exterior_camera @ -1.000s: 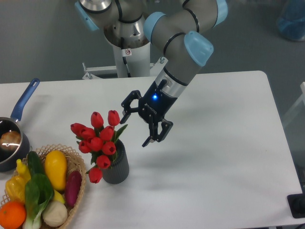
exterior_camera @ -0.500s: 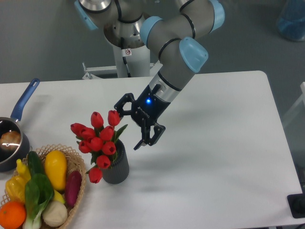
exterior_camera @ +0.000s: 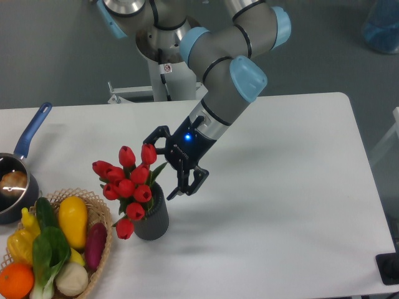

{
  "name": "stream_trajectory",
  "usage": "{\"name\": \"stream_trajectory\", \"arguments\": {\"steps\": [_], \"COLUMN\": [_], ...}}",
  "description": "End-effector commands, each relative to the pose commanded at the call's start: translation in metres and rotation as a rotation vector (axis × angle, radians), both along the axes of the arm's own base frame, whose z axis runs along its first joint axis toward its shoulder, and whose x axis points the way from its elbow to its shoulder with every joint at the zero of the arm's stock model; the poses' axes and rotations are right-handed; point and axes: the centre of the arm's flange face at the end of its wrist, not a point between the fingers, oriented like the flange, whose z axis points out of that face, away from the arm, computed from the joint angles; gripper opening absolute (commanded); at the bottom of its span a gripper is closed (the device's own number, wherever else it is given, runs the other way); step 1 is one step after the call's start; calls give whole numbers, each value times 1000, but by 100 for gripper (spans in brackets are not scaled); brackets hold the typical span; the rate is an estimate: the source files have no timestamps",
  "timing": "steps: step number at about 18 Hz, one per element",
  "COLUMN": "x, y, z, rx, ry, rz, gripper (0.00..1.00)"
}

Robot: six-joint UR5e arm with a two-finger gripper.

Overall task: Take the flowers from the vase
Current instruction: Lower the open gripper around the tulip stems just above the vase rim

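My black two-finger end effector [exterior_camera: 168, 163] hangs wide apart, holding nothing, just right of the red tulip flowers [exterior_camera: 128, 180] in their ribbed dark grey vase [exterior_camera: 153, 218]. I judge it should straddle the stems squarely before closing.

Right of the small dark grey ribbed vase [exterior_camera: 151, 218] the white tabletop [exterior_camera: 280, 205] is wide open. On its left, the woven basket of vegetables [exterior_camera: 100, 249] crowds close, with red tulip buds [exterior_camera: 128, 184] leaning over that side.
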Motion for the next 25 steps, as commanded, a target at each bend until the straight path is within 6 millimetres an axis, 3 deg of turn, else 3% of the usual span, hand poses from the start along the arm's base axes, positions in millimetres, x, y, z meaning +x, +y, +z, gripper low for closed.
{"name": "stream_trajectory", "arguments": {"steps": [6, 19, 25], "x": [0, -2, 7], "y": [13, 15, 22], "z": [-4, -5, -9], "rx": [5, 31, 30], "ry": [6, 44, 41], "rz": [-27, -68, -91], "gripper": [100, 100, 100]}}
